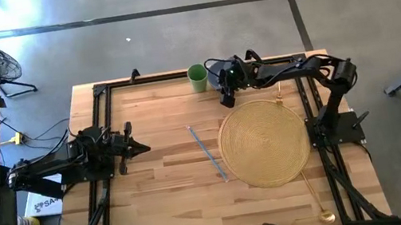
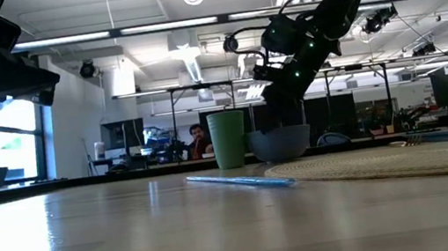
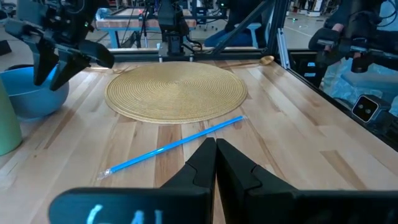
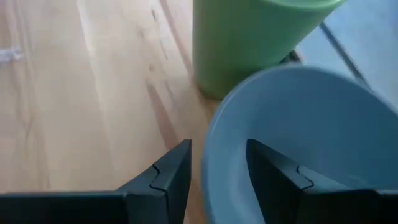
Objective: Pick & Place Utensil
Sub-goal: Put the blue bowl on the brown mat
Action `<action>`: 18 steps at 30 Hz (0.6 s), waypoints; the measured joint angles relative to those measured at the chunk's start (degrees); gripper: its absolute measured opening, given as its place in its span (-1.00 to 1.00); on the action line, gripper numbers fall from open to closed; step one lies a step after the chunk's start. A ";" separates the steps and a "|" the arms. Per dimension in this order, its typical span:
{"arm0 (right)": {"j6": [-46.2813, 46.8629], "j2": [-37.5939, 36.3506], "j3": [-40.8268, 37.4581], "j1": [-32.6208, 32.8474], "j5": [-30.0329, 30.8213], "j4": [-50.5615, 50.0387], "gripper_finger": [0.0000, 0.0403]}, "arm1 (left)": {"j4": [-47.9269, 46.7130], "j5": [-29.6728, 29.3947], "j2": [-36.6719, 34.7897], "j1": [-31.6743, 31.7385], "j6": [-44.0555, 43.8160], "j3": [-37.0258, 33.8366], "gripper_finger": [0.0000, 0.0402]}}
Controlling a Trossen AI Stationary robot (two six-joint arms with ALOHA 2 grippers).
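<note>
from here i see the right hand (image 4: pixel 217 163) hanging over the blue bowl (image 4: pixel 311 143) at the far side of the bench (image 1: pixel 167 207), fingers apart and straddling the bowl's rim, one outside and one inside, not clamped. the green cup (image 1: pixel 197 77) stands just beside the bowl. the blue straw (image 1: pixel 208 152) lies flat on the bare wood, just beside the round woven mat (image 1: pixel 264 143), apart from both hands. a gold spoon (image 1: pixel 312 192) lies past the mat's edge. my left hand (image 3: pixel 216 163) waits at the left side, fingers closed together on nothing.
</note>
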 joint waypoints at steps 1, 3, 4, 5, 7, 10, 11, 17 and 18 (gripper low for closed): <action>0.24 0.00 -0.06 -0.08 -0.02 -1.09 -0.27 | 0.00 0.00 0.00 0.00 0.00 -0.02 -0.95; 0.42 0.02 -0.14 -0.14 0.33 -3.18 -0.27 | 0.00 0.00 -0.01 0.00 -0.01 -0.01 -0.95; 0.47 0.02 -0.15 -0.16 0.87 -3.89 -0.27 | 0.00 0.00 -0.02 0.00 -0.02 -0.01 -0.95; 0.47 0.02 -0.15 -0.15 1.39 -4.17 -0.27 | 0.00 0.00 -0.01 0.00 -0.01 -0.01 -0.95; 0.48 0.02 -0.15 -0.17 1.75 -3.92 -0.28 | 0.00 0.00 0.00 0.00 0.00 0.01 -0.95; 0.47 0.00 -0.15 -0.17 1.75 -3.25 -0.30 | 0.00 -0.02 0.00 0.00 -0.02 -0.02 -0.95; 0.49 0.01 -0.15 -0.17 1.74 -3.10 -0.31 | 0.00 -0.02 0.00 0.00 -0.01 0.01 -0.95; 0.49 0.00 -0.15 -0.13 1.47 -2.75 -0.38 | 0.00 -0.04 0.00 0.00 0.00 0.01 -0.95; 0.49 0.01 -0.15 -0.13 1.32 -2.62 -0.40 | 0.00 -0.06 -0.01 0.00 -0.02 0.00 -0.95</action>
